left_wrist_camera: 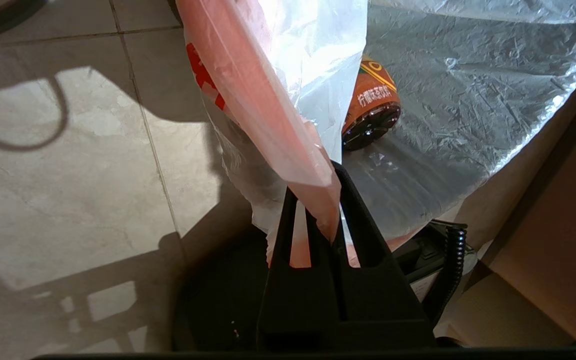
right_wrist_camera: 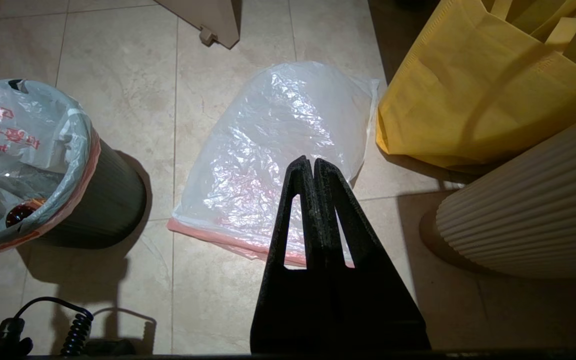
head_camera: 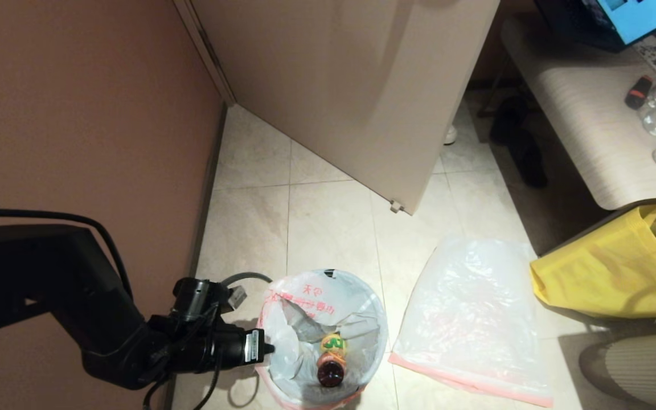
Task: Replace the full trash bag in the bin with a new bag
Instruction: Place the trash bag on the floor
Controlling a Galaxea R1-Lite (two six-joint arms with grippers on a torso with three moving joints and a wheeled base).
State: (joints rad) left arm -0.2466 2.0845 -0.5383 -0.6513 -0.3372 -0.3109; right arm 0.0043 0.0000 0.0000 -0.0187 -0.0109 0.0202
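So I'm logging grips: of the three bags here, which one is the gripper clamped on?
The full trash bag, red-printed and lining the bin: the left gripper pinches its pink rim. The new bag and yellow bag lie untouched.

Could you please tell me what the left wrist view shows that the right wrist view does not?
Only the left wrist view shows the left gripper shut on the pink top band of the full trash bag, and the label of the brown bottle inside. Only the right wrist view shows the right gripper shut on nothing above the new bag, the yellow bag and the bin. Both show the printed bag and tiled floor.
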